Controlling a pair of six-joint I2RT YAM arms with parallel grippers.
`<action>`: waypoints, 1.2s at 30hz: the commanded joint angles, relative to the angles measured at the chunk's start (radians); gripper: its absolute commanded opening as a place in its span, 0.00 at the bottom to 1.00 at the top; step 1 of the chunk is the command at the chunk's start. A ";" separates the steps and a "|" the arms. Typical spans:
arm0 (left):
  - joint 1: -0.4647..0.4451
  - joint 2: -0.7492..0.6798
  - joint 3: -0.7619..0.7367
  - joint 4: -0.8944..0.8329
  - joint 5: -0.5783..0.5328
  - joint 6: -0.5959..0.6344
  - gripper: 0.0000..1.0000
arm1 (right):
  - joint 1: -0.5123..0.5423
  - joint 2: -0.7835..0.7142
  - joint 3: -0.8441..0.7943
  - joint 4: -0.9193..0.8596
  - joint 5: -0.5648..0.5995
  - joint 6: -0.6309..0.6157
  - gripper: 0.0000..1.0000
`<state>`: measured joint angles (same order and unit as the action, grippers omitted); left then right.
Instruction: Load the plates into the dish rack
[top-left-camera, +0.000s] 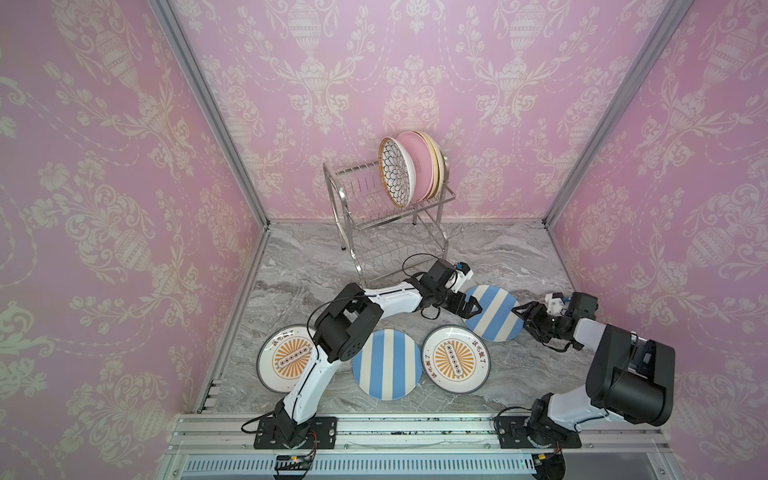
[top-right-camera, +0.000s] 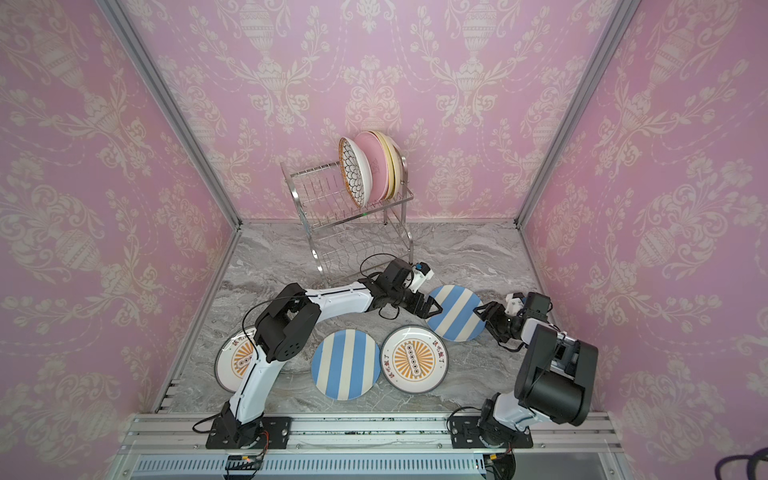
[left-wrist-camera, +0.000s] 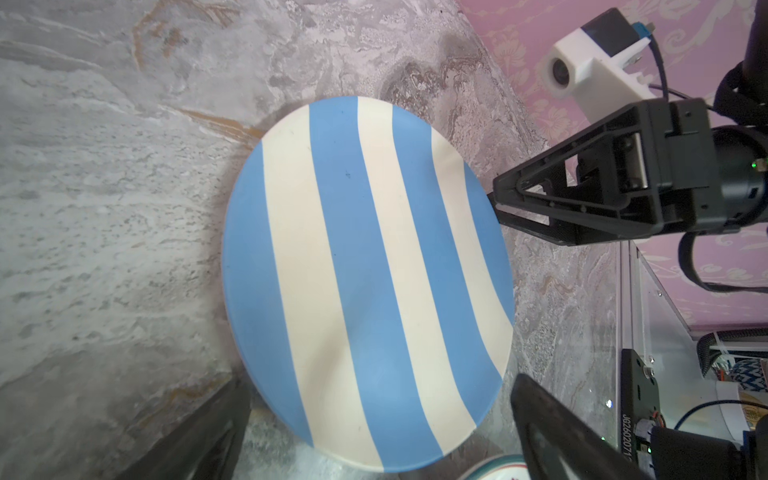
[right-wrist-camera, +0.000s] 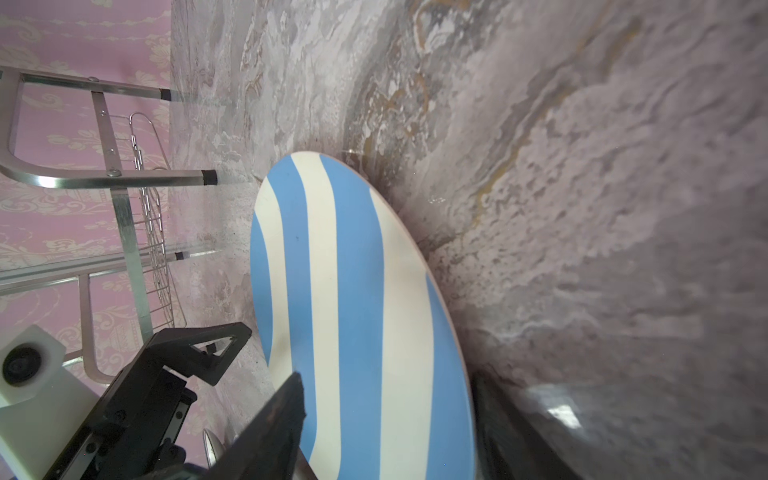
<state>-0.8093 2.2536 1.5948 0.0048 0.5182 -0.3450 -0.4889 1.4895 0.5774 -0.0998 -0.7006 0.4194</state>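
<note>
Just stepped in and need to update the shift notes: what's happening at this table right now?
Two robot arms are loading plates into the dish rack. Four plates, among them the black-petal plate, already stand in its upper tier. The left gripper and right gripper flank the far blue-striped plate on the marble table. The right jaws straddle its rim, though a firm grip isn't clear. A second striped plate and two sunburst plates lie flat, waiting.
</note>
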 joint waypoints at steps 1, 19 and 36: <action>-0.010 0.021 0.021 -0.041 0.014 0.046 0.99 | 0.025 0.020 -0.035 -0.027 -0.003 0.027 0.63; -0.009 0.023 0.019 -0.019 0.036 0.057 0.99 | 0.055 -0.109 -0.167 0.343 -0.097 0.305 0.39; -0.010 0.007 0.001 0.059 0.052 0.029 0.99 | 0.153 -0.153 -0.145 0.291 -0.010 0.290 0.27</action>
<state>-0.8093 2.2555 1.5948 0.0307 0.5453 -0.3119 -0.3435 1.3117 0.4244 0.1898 -0.7242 0.7113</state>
